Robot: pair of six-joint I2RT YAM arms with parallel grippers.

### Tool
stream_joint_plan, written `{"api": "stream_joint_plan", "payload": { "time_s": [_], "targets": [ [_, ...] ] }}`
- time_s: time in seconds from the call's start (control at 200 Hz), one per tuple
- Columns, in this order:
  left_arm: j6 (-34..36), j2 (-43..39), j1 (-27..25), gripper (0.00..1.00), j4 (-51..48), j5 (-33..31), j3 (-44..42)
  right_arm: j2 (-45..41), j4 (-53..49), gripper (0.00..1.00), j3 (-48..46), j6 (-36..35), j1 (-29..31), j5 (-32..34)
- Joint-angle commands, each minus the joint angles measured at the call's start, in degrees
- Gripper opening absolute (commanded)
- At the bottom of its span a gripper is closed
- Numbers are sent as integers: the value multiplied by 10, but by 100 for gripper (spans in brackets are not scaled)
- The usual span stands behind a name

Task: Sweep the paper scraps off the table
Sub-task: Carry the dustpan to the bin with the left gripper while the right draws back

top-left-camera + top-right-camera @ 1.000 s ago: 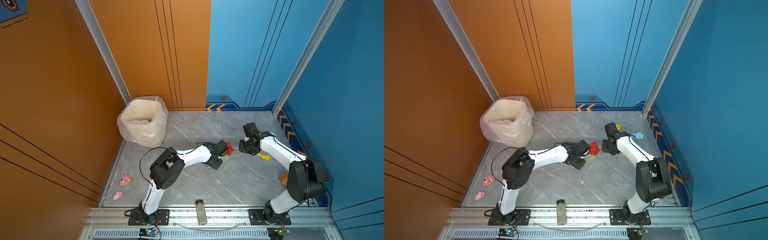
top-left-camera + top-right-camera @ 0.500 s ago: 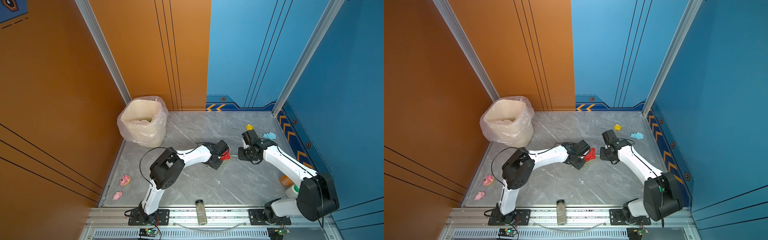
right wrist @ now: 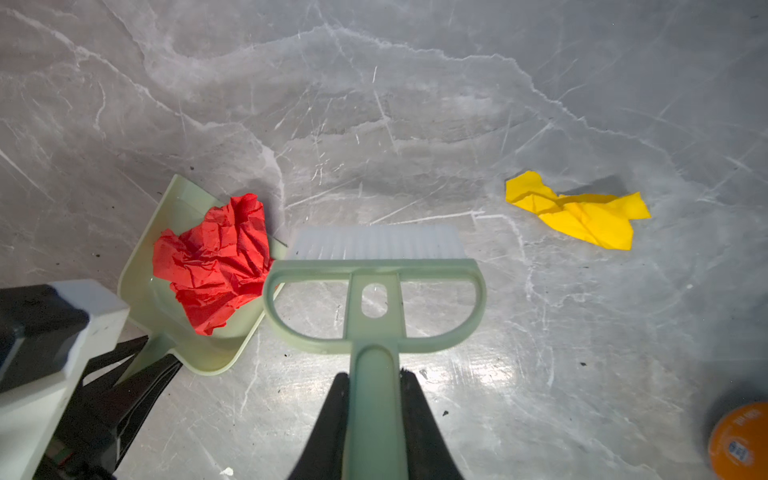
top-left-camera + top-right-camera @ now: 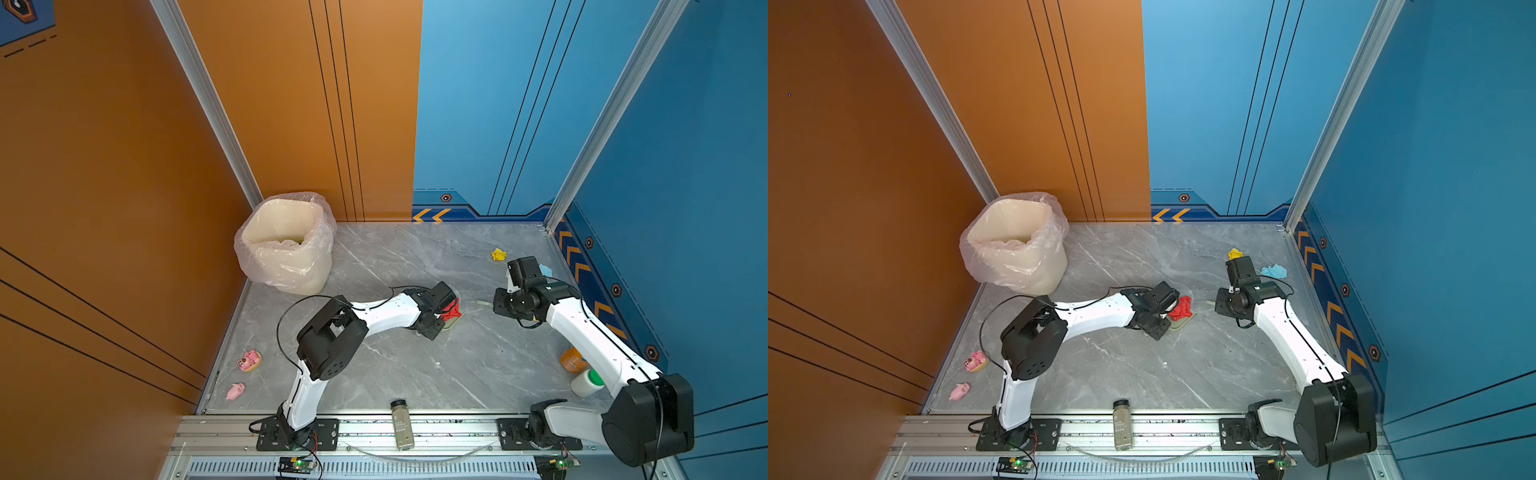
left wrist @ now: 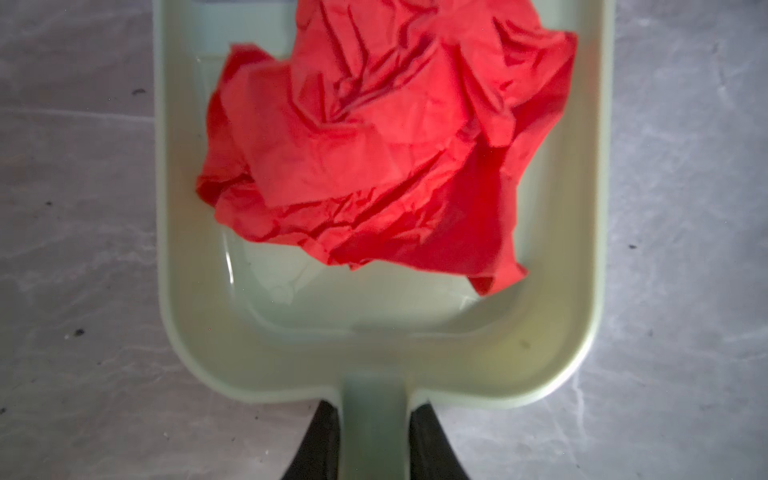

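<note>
Three scraps are left loose on the table (image 4: 415, 365), while a fourth, the red scrap (image 5: 374, 137), is seen crumpled in the dustpan (image 5: 374, 307), straight ahead of the left gripper (image 5: 374, 415). That gripper's jaws are closed on the pan's handle, one on each side of it. The pan is laid flat on the marble with its open mouth turned away from the jaws.

The right gripper (image 3: 374, 374) is clamped on the handle of the brush (image 3: 374, 274). Its white bristles (image 3: 376, 243) are held out beyond the jaws, low toward the table and just beside the mouth of the pan. Whether bristles and pan touch cannot be told.

One yellow scrap (image 3: 582, 216) is found on bare marble beyond the right jaws, off to the side away from the pan and well apart from the bristles. The light blue scrap (image 4: 1274, 271) is seen in a top view behind those jaws, near the right wrist and the blue side wall. An orange jar (image 3: 739, 440) is caught at the edge of the right wrist view, behind the jaw tips, on that yellow scrap's side.

Far from both grippers, a lined bin (image 4: 286, 245) is stood in the back corner, two pink pigs (image 4: 249, 360) are set by the left edge, and a bottle (image 4: 402, 424) is laid across the front rail.
</note>
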Motion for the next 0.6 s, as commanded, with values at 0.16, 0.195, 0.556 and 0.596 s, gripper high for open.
{"api": "stream_joint_plan", "payload": {
  "time_s": [0.16,0.195,0.556,0.596],
  "targets": [
    [-3,-44,0,0,41,-40,-47,-28,-11,0,-11,14,-15,-13],
    [-2,-49,0,0,37,-45,-46,-30,-9,0,-15,16,-16,-12],
    [0,-146,18,0,-11,-64,-48,-43,35,0,-54,29,-17,-30],
    [-3,-155,24,0,-21,-64,-47,-48,37,0,-56,29,-17,-31]
  ]
}}
